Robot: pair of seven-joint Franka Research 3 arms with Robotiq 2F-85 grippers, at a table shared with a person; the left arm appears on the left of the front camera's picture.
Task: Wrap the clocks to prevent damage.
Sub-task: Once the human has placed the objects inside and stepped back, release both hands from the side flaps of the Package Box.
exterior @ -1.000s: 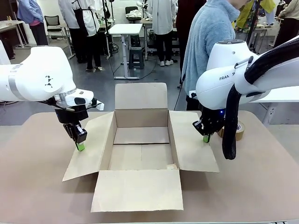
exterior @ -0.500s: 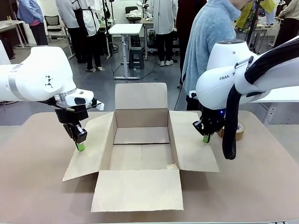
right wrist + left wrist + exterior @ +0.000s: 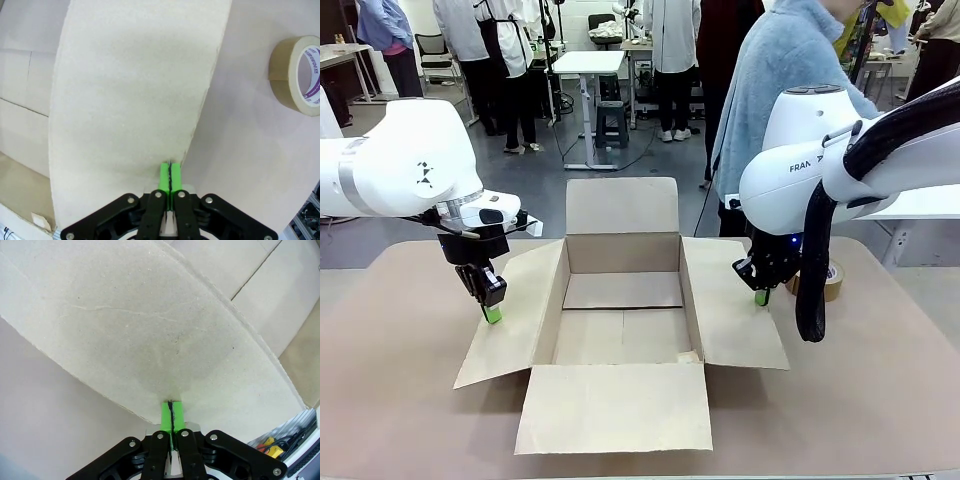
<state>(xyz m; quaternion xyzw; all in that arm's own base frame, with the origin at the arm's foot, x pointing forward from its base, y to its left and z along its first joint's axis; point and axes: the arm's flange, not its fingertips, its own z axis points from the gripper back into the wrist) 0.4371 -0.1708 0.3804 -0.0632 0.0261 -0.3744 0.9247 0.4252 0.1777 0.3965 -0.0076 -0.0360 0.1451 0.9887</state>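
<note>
An open cardboard box [image 3: 623, 252] stands mid-table with all its flaps spread out and nothing inside it. The clocks are out of view. My left gripper [image 3: 493, 316] is shut, its green tips [image 3: 171, 410] down at the outer edge of the box's left flap [image 3: 150, 340]. On the other side my right gripper [image 3: 761, 297] is also shut. Its tips [image 3: 170, 172] meet the outer edge of the right flap [image 3: 135, 90]. Neither gripper has anything between its fingers.
A brown tape roll [image 3: 832, 280] lies on the table just right of my right gripper, also seen as the tape roll [image 3: 300, 75] in the right wrist view. A person [image 3: 770, 90] in a light blue top stands at the far side, behind the right arm.
The person at the far side has shifted slightly. Both arms and the box have stayed still.
</note>
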